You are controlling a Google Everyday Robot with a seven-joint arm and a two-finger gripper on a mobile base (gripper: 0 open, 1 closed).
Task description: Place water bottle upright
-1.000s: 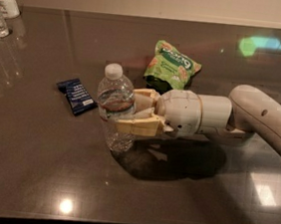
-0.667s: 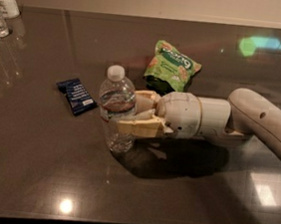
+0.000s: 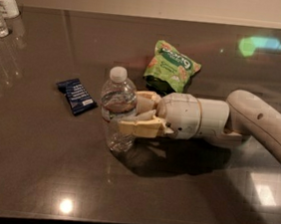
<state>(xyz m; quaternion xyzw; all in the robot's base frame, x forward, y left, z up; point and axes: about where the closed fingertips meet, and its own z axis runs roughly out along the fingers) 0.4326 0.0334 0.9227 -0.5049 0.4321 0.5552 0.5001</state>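
On the big dark table (image 3: 34, 173), the gripper (image 3: 126, 115) reaches in from the right. Its two fingers are opening at the middle of the water bottle (image 3: 117, 99), which stands up on the table near a green chip bag (image 3: 171, 64) and a blue snack bar (image 3: 76, 95). The bottle looks light, thin and slippery. Holding its ribbed middle gently seems best.

seemingly an office kitchenette: snack-strewn dark counter (image 3: 34, 173), claw (image 3: 126, 115) opening at water bottle (image 3: 116, 97) mid-counter.
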